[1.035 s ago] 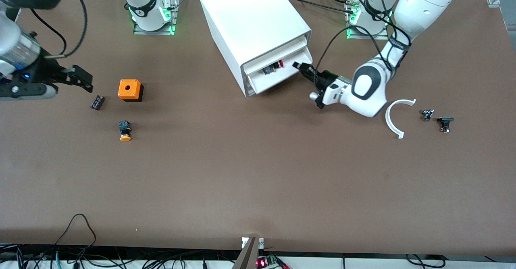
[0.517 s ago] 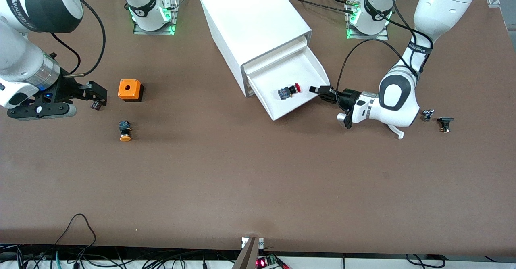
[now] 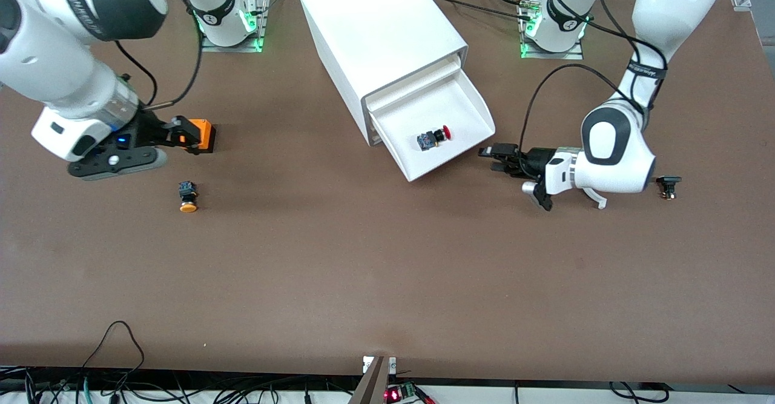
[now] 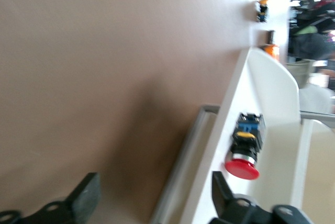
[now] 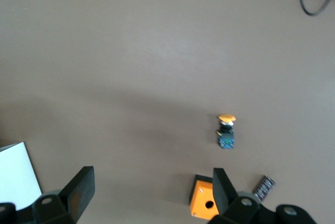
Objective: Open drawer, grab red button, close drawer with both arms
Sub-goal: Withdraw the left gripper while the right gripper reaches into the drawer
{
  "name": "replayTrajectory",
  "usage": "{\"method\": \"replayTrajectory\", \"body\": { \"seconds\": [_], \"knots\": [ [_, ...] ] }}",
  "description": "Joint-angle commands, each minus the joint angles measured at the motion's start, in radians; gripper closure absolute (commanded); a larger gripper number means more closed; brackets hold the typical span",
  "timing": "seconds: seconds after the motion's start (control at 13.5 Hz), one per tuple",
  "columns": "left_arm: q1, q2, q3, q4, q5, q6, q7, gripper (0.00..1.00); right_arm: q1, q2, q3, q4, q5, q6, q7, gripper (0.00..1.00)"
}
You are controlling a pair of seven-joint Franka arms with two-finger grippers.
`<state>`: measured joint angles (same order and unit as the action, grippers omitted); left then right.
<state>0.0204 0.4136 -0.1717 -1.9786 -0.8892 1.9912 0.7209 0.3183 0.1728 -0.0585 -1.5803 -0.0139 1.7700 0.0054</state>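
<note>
Brown table [image 3: 363, 283]: drawer [image 3: 466, 104] open (button [image 3: 437, 136] inside).

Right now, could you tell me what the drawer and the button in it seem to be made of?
The drawer looks like smooth white moulded plastic, with thin walls and rounded corners. The button seems plastic too: a glossy red cap on a black body with some blue; any metal inside cannot be seen.

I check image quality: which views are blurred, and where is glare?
Front view: sharp, even light, soft shadow under the drawer. Left wrist view: blurred, washed-out glare at one edge; the button still readable. Right wrist view: slightly soft, no glare.
</note>
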Motion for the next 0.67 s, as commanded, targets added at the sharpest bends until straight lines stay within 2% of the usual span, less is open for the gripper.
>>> {"method": "replayTrajectory", "body": {
  "seconds": [0.0,0.22,0.37,0.44,0.59],
  "knots": [
    [0.041,-0.088,0.0,-0.002,0.059,0.107,-0.011,0.0,0.082,0.085,-0.007,0.088,0.015,0.002,0.007,0.0],
    [0.116,-0.148,0.006,0.013,0.058,0.126,-0.009,0.0,0.2,0.172,-0.004,0.144,0.011,0.048,0.007,0.0],
    [0.147,-0.179,0.046,0.027,0.064,0.11,-0.005,0.0,0.254,0.223,-0.003,0.16,0.012,0.12,-0.01,0.0],
    [0.154,-0.197,0.073,0.041,0.102,0.075,-0.005,0.0,0.293,0.243,-0.003,0.161,0.012,0.149,-0.007,0.0],
    [0.159,-0.234,0.115,0.102,0.272,0.003,-0.011,0.0,0.344,0.266,-0.003,0.178,0.015,0.178,-0.007,0.0]
  ]
}}
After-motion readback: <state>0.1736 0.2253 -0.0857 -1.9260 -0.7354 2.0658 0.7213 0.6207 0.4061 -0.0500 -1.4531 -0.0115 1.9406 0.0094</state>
